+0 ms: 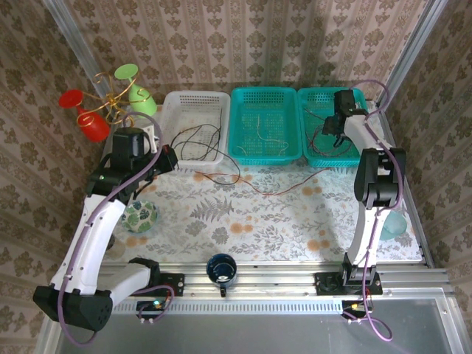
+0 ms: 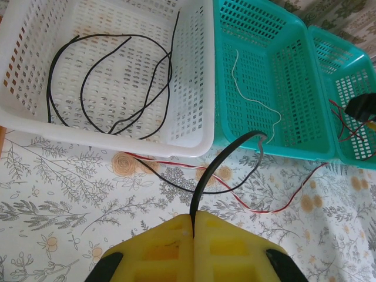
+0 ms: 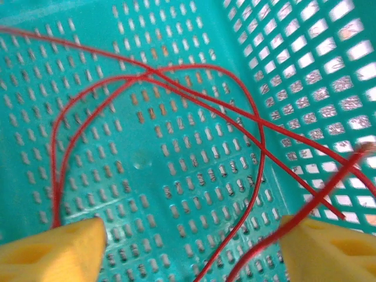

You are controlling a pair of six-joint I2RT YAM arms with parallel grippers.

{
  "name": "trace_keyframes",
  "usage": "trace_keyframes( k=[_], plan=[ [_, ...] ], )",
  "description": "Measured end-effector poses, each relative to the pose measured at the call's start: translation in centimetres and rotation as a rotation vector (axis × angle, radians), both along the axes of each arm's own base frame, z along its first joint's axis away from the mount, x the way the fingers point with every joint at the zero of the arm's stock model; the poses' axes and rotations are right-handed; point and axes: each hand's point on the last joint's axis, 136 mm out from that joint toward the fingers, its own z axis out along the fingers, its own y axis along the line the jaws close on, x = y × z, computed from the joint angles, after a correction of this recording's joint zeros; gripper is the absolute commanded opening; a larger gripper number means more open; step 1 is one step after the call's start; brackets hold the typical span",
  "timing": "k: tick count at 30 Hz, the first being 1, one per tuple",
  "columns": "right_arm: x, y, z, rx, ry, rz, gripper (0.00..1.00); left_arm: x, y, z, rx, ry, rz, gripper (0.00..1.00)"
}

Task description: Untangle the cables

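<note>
While your left tool (image 2: 193, 222) is clenched on a black cable (image 2: 220, 155) that loops down onto the worktop (image 2: 53, 194), crossing a red cable (image 2: 270, 210) there, your right tool (image 3: 191, 235) hangs released inside the right teal basket (image 3: 147, 158), pads apart, with red cables (image 3: 176, 71) running beneath and between them. More black cables (image 2: 49, 88) lie in the white basket (image 2: 197, 88); a white cable (image 2: 247, 100) lies in the middle teal basket (image 2: 305, 82).
</note>
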Motion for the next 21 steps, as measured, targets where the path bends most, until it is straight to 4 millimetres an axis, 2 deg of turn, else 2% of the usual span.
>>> trace_keyframes(
  k=[1,5,10,15,21],
  plan=[
    [-0.1,0.0,1.1,-0.003,-0.019,0.002,1.0,-0.1,-0.1,0.2,0.0,-0.002,-0.003,0.0],
    [-0.5,0.0,5.8,-0.019,-0.107,0.009,1.0,0.0,0.0,1.6,-0.004,-0.03,-0.001,0.0],
    [-1.2,-0.1,9.8,-0.036,-0.184,0.011,1.0,0.0,0.0,3.2,-0.005,-0.059,0.0,0.0],
    [-2.2,0.1,12.2,-0.032,-0.231,0.017,1.0,0.6,-0.1,5.5,0.003,-0.092,-0.01,0.0],
    [-4.0,0.8,13.2,-0.009,-0.254,0.039,1.0,1.9,-0.4,10.7,0.006,-0.2,-0.021,0.0]
  ],
)
